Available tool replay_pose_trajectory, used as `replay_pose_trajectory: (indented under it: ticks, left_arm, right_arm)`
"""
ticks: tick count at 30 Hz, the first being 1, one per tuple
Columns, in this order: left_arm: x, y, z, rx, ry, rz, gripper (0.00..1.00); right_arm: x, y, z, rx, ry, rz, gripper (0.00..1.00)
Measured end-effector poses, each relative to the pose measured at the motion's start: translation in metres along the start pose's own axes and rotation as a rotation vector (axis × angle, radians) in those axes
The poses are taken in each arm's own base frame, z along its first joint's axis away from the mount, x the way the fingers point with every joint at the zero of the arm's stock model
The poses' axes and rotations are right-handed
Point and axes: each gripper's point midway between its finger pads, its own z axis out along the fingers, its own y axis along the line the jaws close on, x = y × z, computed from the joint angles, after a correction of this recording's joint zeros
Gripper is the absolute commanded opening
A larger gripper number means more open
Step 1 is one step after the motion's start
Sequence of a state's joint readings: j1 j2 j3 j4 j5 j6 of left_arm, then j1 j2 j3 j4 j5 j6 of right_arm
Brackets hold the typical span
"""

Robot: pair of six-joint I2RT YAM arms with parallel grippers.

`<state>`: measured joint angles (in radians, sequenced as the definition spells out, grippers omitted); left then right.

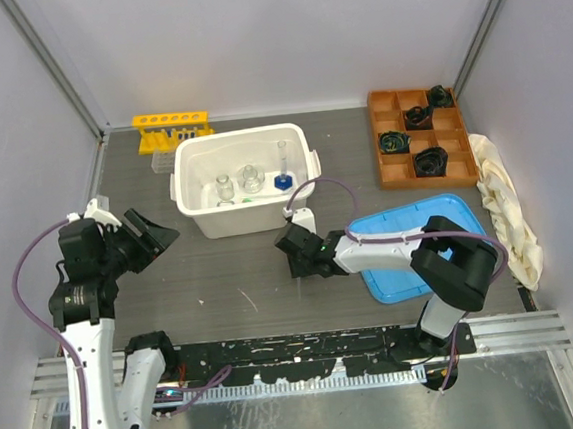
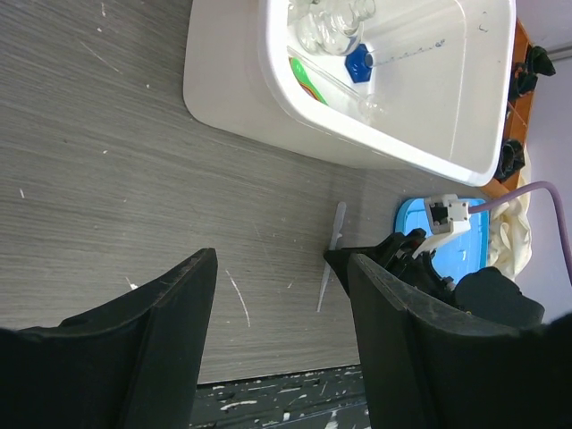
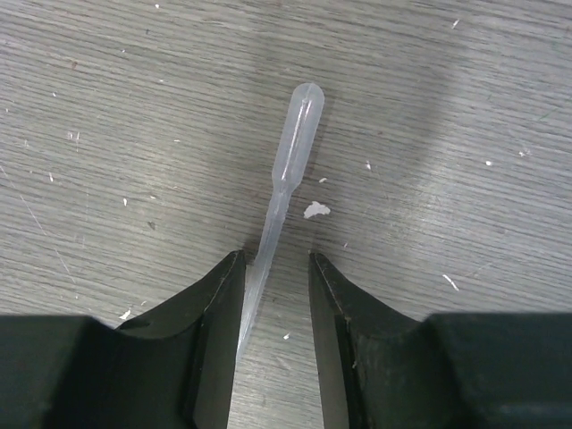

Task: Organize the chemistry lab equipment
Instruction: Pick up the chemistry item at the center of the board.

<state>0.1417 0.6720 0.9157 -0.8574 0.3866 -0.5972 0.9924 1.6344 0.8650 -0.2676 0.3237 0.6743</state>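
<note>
The right gripper [image 3: 275, 256] stood spread, and the stem of a clear pipette [image 3: 290, 147] lay between its fingers, bulb pointing ahead. The left gripper [image 2: 281, 257] hung spread, gripping nothing. Beyond its tips sat the white tub [image 2: 223, 89] holding flasks [image 2: 335, 27].

no legible text, labels, nos. anywhere

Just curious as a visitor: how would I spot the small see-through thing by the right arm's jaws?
Find the white tub mid-table. On the grey tabletop between it and the arms lies a clear plastic pipette, stem between the right arm's open jaws. Unlike the glass flasks in the tub, it lies flat, ending in a bulb.
</note>
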Motion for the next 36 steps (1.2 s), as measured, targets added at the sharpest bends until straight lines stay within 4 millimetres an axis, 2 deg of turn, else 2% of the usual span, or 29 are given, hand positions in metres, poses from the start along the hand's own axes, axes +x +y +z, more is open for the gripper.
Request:
replay_pose_trajectory:
  ticks: [7, 10, 13, 16, 19, 22, 25, 28, 32, 33, 36]
  left_arm:
    - [0.000, 0.000, 0.001, 0.001, 0.004, 0.003, 0.62]
    - [0.000, 0.000, 0.001, 0.001, 0.003, 0.003, 0.62]
    - [-0.002, -0.001, 0.002, 0.004, 0.001, 0.004, 0.62]
    - [-0.003, -0.001, 0.003, 0.007, -0.002, 0.005, 0.62]
    - [-0.004, -0.002, 0.004, 0.012, -0.003, 0.007, 0.62]
    - [-0.006, -0.002, 0.008, 0.011, 0.003, 0.005, 0.61]
    - [-0.009, -0.001, 0.014, 0.006, 0.011, -0.006, 0.61]
    - [-0.014, -0.003, 0.023, 0.010, 0.023, -0.029, 0.60]
    - [-0.025, -0.005, 0.045, 0.008, 0.046, -0.057, 0.59]
    - [-0.027, -0.004, 0.051, 0.002, 0.056, -0.063, 0.59]
    - [-0.036, -0.003, 0.067, -0.022, 0.082, -0.073, 0.59]
  right_arm:
    - [-0.001, 0.001, 0.001, -0.006, 0.002, -0.020, 0.30]
    - [-0.001, 0.002, 0.003, -0.007, 0.004, -0.026, 0.13]
    - [-0.002, 0.004, 0.003, -0.018, 0.000, -0.022, 0.02]
    - [-0.001, 0.004, 0.002, -0.025, -0.009, -0.017, 0.01]
    - [0.009, -0.005, -0.009, -0.006, 0.014, -0.049, 0.01]
    - [0.016, -0.006, -0.038, -0.002, 0.025, -0.132, 0.01]
    - [0.005, 0.008, -0.090, -0.069, -0.011, -0.213, 0.01]
    - [-0.036, 0.024, -0.152, -0.178, -0.132, -0.201, 0.03]
    - [-0.102, 0.017, -0.236, -0.258, -0.369, -0.142, 0.05]
    - [-0.117, 0.013, -0.254, -0.264, -0.431, -0.135, 0.05]
    - [-0.154, 0.005, -0.284, -0.235, -0.587, -0.152, 0.07]
